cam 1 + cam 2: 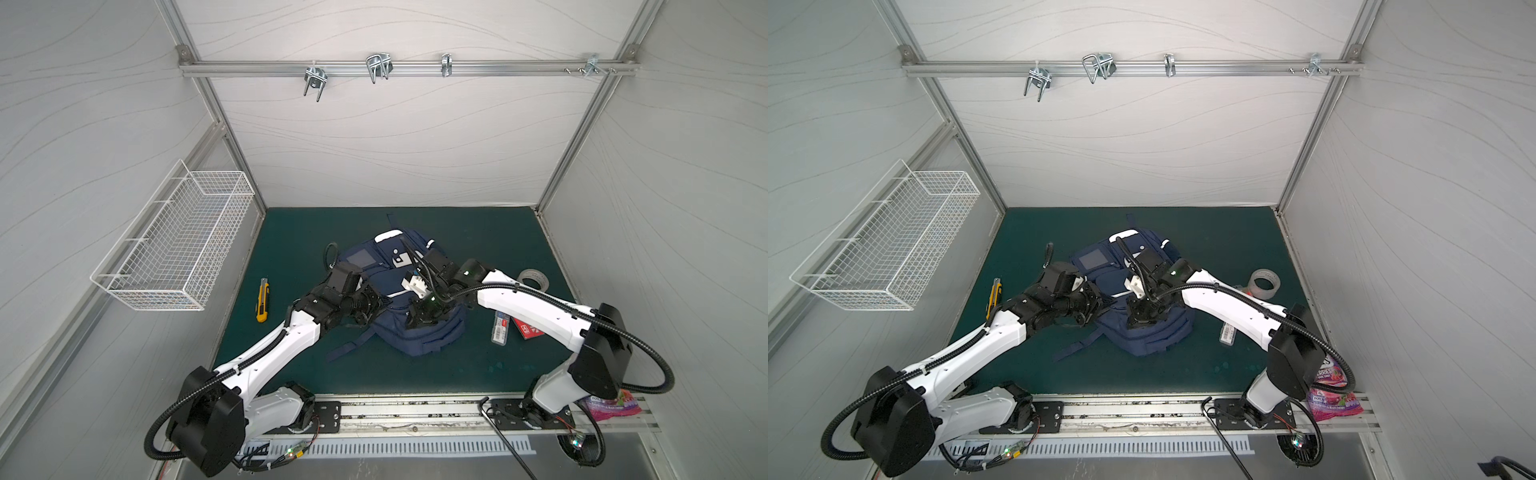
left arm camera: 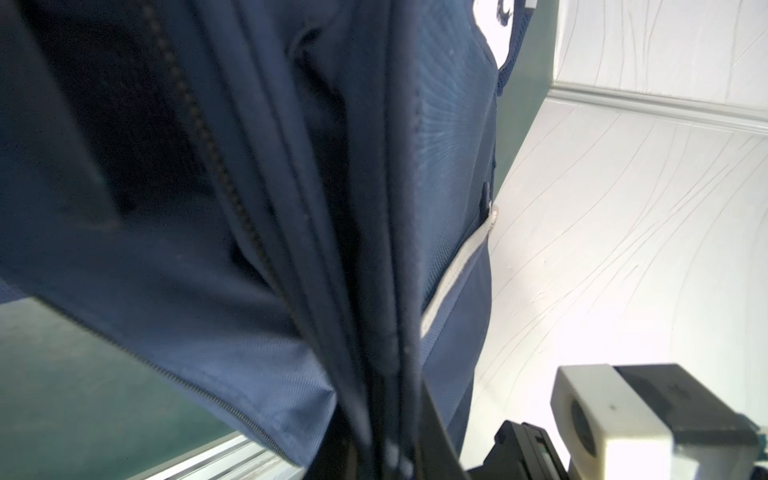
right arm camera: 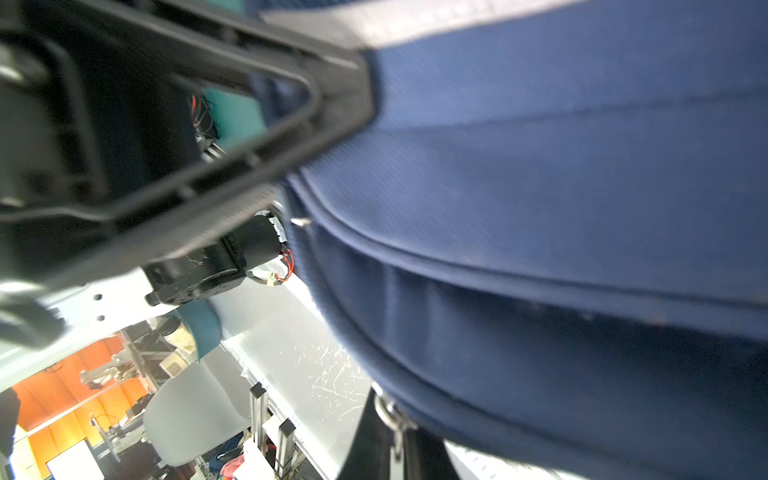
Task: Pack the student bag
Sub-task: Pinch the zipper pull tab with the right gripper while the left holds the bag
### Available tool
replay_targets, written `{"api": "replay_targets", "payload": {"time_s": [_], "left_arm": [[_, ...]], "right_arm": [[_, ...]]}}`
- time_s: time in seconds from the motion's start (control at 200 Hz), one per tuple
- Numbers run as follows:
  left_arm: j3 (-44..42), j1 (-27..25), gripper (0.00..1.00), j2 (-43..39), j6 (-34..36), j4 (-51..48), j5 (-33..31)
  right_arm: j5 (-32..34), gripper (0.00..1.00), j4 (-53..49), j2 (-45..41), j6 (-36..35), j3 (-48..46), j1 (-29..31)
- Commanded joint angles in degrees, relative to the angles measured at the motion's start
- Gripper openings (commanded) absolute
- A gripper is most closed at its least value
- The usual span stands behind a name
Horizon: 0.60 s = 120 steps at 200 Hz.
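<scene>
Nearest, well right of the navy backpack (image 1: 432, 334), lies a berry snack pouch (image 1: 1335, 405). The backpack rests front-up in the middle of the green mat (image 1: 374, 374). At its left flank the left gripper (image 2: 395, 436) is closed on a fold of its fabric. Over its near half the right gripper (image 3: 392, 428) is clamped tight on a zipper pull (image 3: 384, 409). A yellow utility knife (image 1: 262, 300) lies left of it, a tape roll (image 1: 535, 279) right, farther back.

Utility knife (image 1: 262, 300) and tape roll (image 1: 542, 286) lie apart.
</scene>
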Motion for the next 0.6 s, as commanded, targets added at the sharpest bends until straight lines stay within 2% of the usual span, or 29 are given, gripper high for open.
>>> {"api": "replay_targets", "payload": {"time_s": [0.0, 0.365, 0.595], "left_arm": [[5.39, 2.67, 0.0, 0.17, 6.69, -3.38, -3.76], [5.85, 17.14, 0.0, 1.38, 20.12, -5.2, -2.99], [5.86, 25.15, 0.0, 5.6, 26.34, -3.31, -4.4]], "right_arm": [[2.56, 0.0, -6.26, -2.61, -0.48, 0.76, 0.27], [9.45, 0.0, -16.38, -3.08, -5.85, 1.78, -3.79], [13.71, 0.0, -21.48, -3.07, -8.95, 2.84, -6.52]]}}
